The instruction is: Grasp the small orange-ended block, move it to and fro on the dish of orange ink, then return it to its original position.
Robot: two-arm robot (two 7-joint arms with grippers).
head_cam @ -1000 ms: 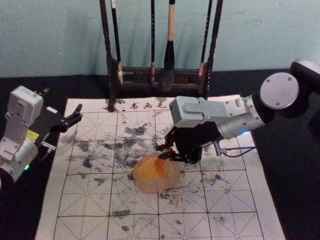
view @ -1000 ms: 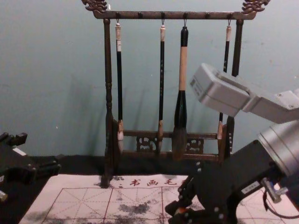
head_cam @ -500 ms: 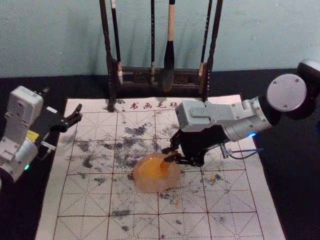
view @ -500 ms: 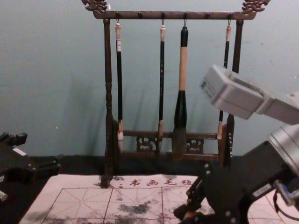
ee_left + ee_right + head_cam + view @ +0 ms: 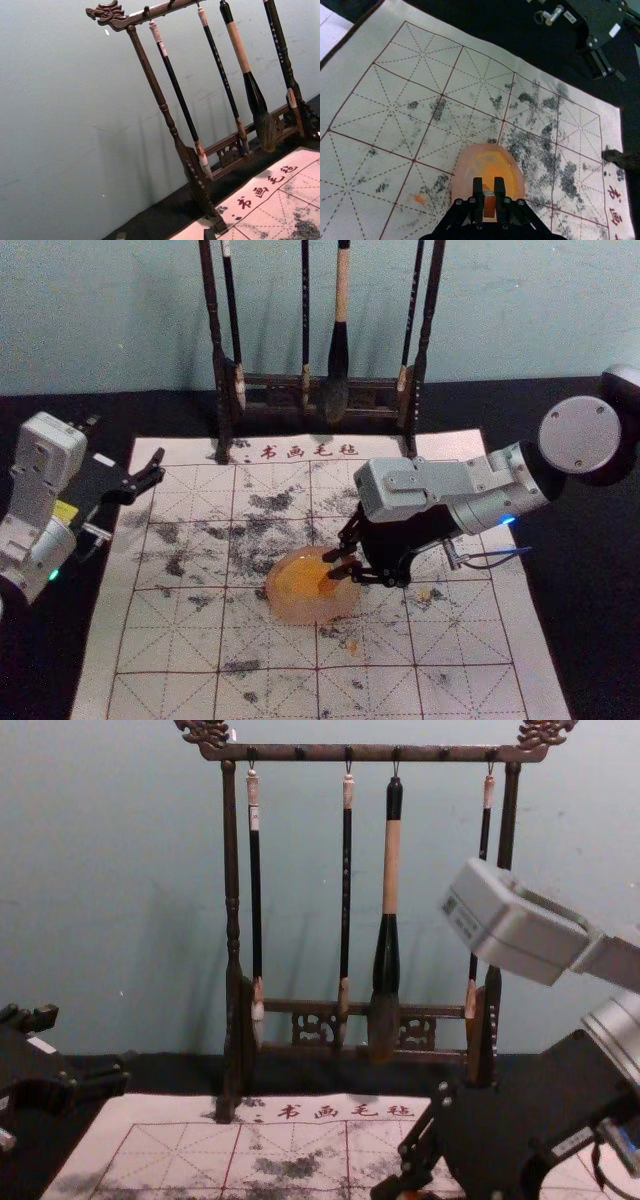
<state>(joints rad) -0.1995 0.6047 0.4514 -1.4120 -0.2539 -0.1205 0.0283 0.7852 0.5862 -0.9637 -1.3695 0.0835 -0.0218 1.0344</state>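
Right claw (image 5: 330, 565) clamped, slanting down; left claw (image 5: 128, 438) spread, far left.

The dish (image 5: 312, 611) lies on the mat (image 5: 165, 645). Well behind it, at the mat's far edge, stands the rack (image 5: 270, 398) with four brushes (image 5: 341, 350): one left of the dish, two roughly in line, one right. The block (image 5: 489, 206) is over the dish's right half.

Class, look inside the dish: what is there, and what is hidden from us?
Orange ink lies in the dish. In the right wrist view, the right pincer, closed on the block, covers part of the inside; whether the block touches ink there cannot be seen.
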